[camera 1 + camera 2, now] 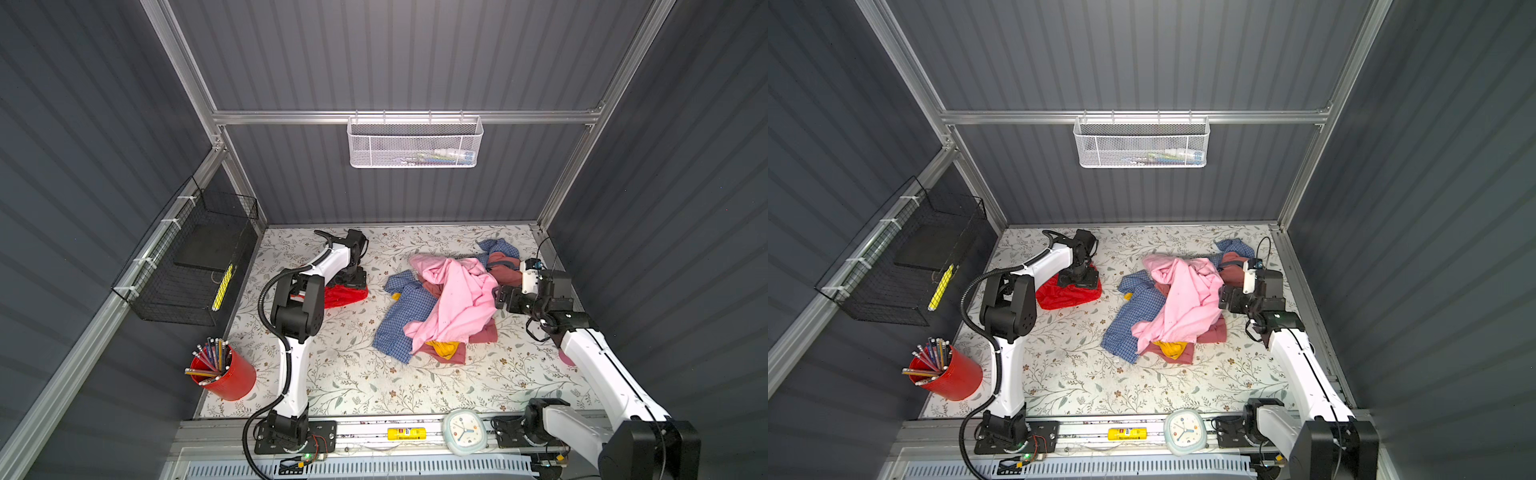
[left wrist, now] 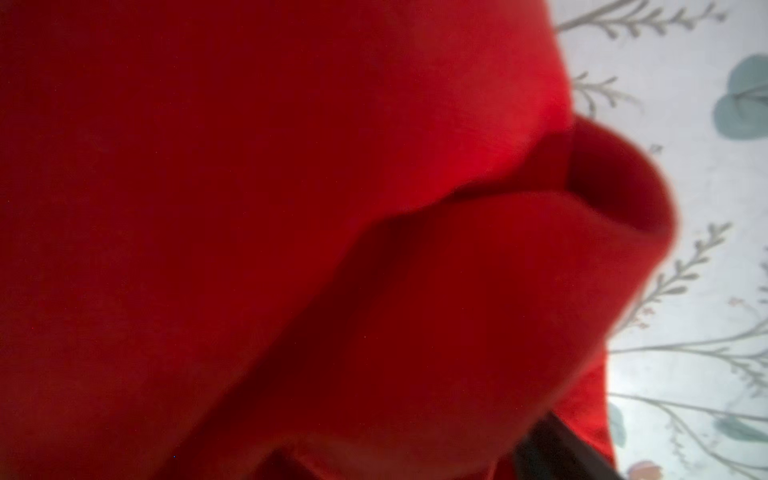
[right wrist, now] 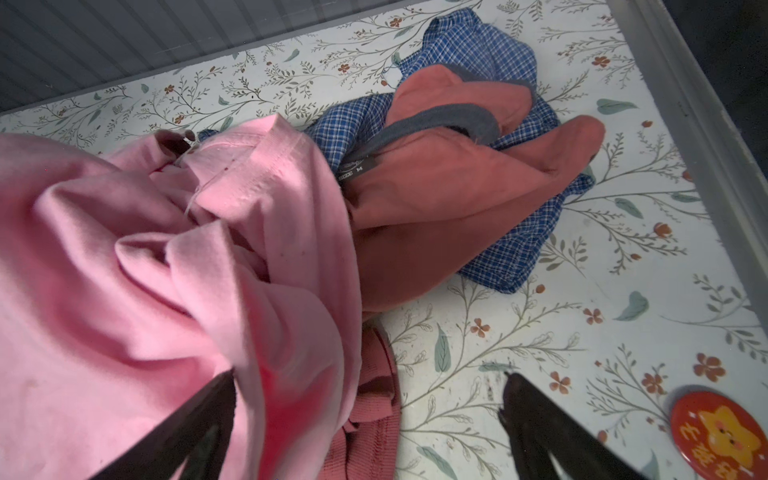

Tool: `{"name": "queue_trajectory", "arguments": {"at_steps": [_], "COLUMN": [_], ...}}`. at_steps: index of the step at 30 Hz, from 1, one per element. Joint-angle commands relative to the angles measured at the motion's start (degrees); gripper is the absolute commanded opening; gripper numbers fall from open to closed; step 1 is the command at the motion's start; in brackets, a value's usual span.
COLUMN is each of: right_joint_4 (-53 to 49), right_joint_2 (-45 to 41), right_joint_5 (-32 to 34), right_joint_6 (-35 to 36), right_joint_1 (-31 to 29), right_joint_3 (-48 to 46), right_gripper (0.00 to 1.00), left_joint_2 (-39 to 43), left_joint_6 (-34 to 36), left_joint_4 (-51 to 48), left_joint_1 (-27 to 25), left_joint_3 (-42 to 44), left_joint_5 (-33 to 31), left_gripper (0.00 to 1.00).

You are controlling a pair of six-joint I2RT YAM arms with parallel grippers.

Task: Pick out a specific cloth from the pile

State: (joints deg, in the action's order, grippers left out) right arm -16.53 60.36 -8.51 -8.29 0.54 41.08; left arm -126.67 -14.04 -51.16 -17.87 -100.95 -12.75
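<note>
The bright red cloth [image 1: 347, 297] [image 1: 1065, 297] lies crumpled on the table, left of the pile [image 1: 444, 307] [image 1: 1175, 307] and apart from it. My left gripper [image 1: 352, 286] [image 1: 1079, 283] points down into the cloth. In the left wrist view red fabric [image 2: 291, 208] fills the picture. One dark finger [image 2: 552, 453] shows at the edge, and the jaws stand apart with cloth bulging between them. My right gripper [image 1: 498, 297] [image 1: 1223, 298] [image 3: 370, 415] is open at the pile's right side. One finger touches the pale pink garment [image 3: 145, 270].
Blue checked [image 1: 399, 320], dusty-rose [image 3: 436, 199] and mustard [image 1: 445, 348] garments make up the pile. A red cup of pencils [image 1: 226, 374] stands front left and a black wire basket [image 1: 195, 270] hangs on the left wall. A clock [image 1: 464, 432] sits on the front rail. A red badge [image 3: 717, 432] lies near my right gripper.
</note>
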Motion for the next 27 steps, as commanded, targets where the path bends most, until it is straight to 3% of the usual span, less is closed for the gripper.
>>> {"name": "queue_trajectory", "arguments": {"at_steps": [1, 6, 9, 17, 23, 27], "right_joint_4": [-1.31, -1.32, -0.96, -1.22, -0.85, -1.3], "right_joint_2": [-0.5, 0.17, 0.12, -1.31, -3.05, -3.01], "right_joint_5": [1.04, 1.13, 1.07, 2.61, 3.43, 3.15], "right_joint_6": [1.02, 1.04, 1.02, 1.86, 1.55, 1.16], "right_joint_1": [-0.01, -0.01, -0.06, -0.08, -0.09, -0.13], "right_joint_3": [1.28, 1.55, 1.24, 2.25, 2.33, 2.6], "right_gripper": [0.99, 0.99, 0.99, 0.99, 0.98, 0.98], "left_joint_2": [-3.39, -1.66, -2.71, 2.27, 7.21, 7.59], "left_joint_6": [-1.66, 1.36, 4.96, 8.46, 16.34, 22.76], "left_joint_4": [-0.91, 1.82, -0.33, 4.75, 13.72, 19.18], "left_joint_1": [1.46, 2.57, 2.64, 2.58, 2.65, 2.89], "left_joint_3": [3.88, 5.0, 1.34, 0.34, 3.48, 2.99], "left_joint_5": [3.42, 6.7, 5.24, -4.1, -10.34, -10.65], "left_gripper": [0.65, 0.25, 0.0, 0.0, 0.0, 0.0]}}
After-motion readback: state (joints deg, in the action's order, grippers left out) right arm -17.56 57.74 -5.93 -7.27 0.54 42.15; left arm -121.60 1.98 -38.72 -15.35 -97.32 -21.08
